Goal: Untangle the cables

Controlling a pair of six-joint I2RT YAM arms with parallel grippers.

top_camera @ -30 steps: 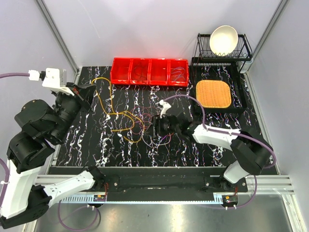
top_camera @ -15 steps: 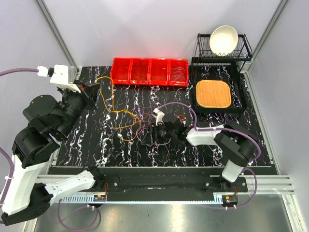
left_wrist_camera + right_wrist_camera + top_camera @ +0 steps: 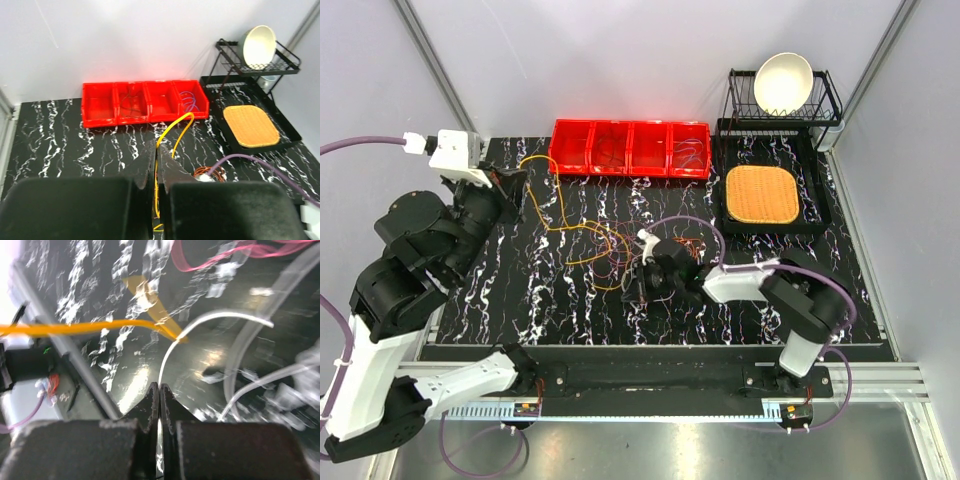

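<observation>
1. The cables (image 3: 610,252) lie in a messy heap in the middle of the bench (image 3: 520,300).
2. The left gripper (image 3: 156,150) is pinched tight on the yellow cable (image 3: 187,116), near the far left corner.
3. The right gripper (image 3: 159,388) is pinched tight on a white cable (image 3: 225,315) at the heap.

A black counter (image 3: 570,310) with white marble veining fills the middle of the scene, enclosed by pale walls. Along its far edge sits a row of four joined red plastic bins (image 3: 630,148). To the right of the bins lies a shallow black tray (image 3: 817,190) holding a square woven mat (image 3: 762,194), tan in colour. Behind the tray stands a black wire rack (image 3: 820,100), and a cream-white bowl (image 3: 783,82) rests tilted on its side in it.
</observation>
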